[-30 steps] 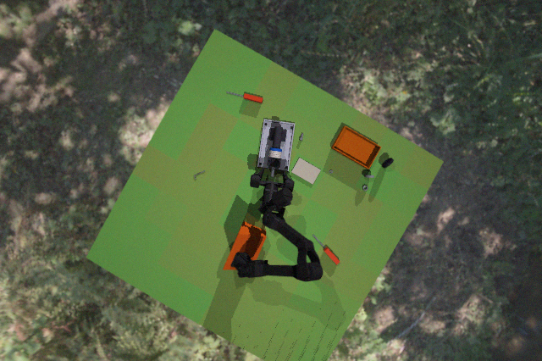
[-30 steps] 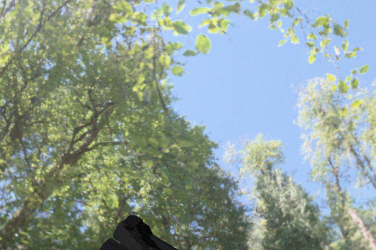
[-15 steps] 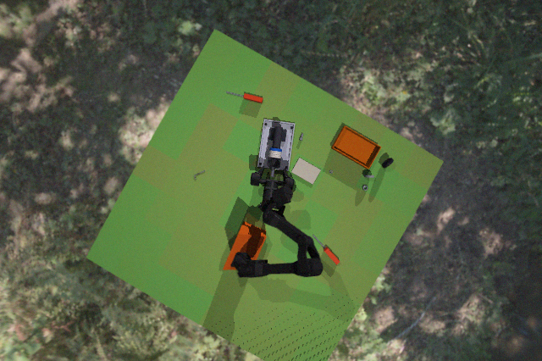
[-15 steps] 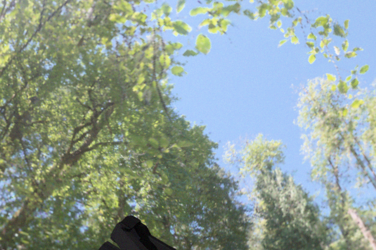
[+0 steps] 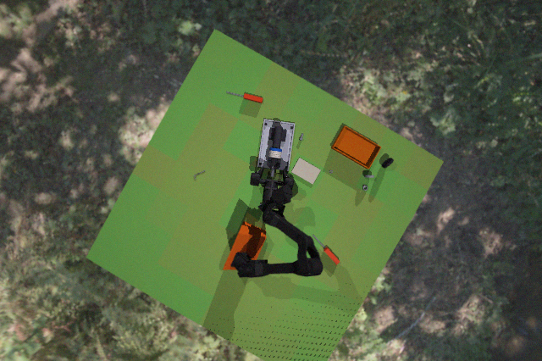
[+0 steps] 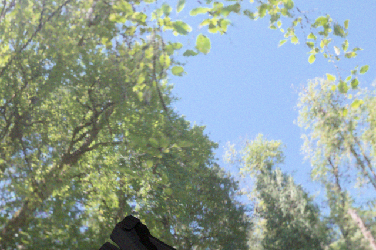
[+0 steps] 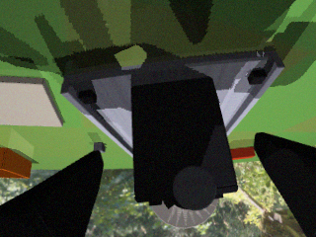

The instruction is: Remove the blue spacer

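Observation:
A grey base plate (image 5: 289,140) (image 7: 110,96) carries the dark housing (image 5: 276,132). In the top view, the blue spacer (image 5: 275,149) sits against the housing's near end, with white spacers (image 5: 274,155) directly beside it. In the wrist view, a black block (image 7: 173,123) fills the middle, with a round dark shaft end (image 7: 195,188) facing the camera. A pale ribbed disc (image 7: 185,218) shows behind it. My gripper (image 5: 273,172) (image 7: 178,149) is open and empty at the plate's near end, its fingertips wide apart on either side of the block in the wrist view. The shaft inside the housing is hidden except for its end.
A cream block (image 5: 306,170) (image 7: 25,103) lies right of the plate. An orange bin (image 5: 355,147) stands farther right, near a black ring (image 5: 387,162). Another orange bin (image 5: 247,241) is beneath the arm. Red-handled tools (image 5: 252,97) (image 5: 331,255) lie above left and lower right.

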Motion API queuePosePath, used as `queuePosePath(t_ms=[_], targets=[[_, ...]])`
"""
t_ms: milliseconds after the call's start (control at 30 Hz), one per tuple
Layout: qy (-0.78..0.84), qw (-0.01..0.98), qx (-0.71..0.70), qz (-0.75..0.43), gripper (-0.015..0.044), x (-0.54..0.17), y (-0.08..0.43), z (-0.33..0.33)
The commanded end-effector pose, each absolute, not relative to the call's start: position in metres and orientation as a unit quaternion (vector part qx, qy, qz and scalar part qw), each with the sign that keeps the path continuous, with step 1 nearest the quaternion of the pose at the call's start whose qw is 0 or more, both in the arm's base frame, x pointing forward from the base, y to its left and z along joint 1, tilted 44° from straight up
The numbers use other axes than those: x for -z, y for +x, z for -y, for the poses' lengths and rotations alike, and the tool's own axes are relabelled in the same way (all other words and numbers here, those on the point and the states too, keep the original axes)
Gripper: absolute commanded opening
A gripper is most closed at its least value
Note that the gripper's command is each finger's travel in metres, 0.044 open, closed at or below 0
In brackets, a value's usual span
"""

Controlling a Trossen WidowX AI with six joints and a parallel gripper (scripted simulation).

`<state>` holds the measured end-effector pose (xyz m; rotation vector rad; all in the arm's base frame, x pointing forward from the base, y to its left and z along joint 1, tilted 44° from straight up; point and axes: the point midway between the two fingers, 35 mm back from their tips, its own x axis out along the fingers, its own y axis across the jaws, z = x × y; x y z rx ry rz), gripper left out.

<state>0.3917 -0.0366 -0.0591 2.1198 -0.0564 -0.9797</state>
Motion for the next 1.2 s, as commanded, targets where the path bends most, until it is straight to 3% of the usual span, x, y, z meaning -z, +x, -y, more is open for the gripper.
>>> queuePosePath(t_ms=[0,700,1167], targets=[[0.834,0.393,0.387,0.019,0.044,0.0613,0.3912,0.0363],[0.834,0.393,0.387,0.019,0.044,0.0641,0.3902,0.0365],[0.835,0.392,0.385,0.023,0.0072,0.061,0.3915,0.0368]])
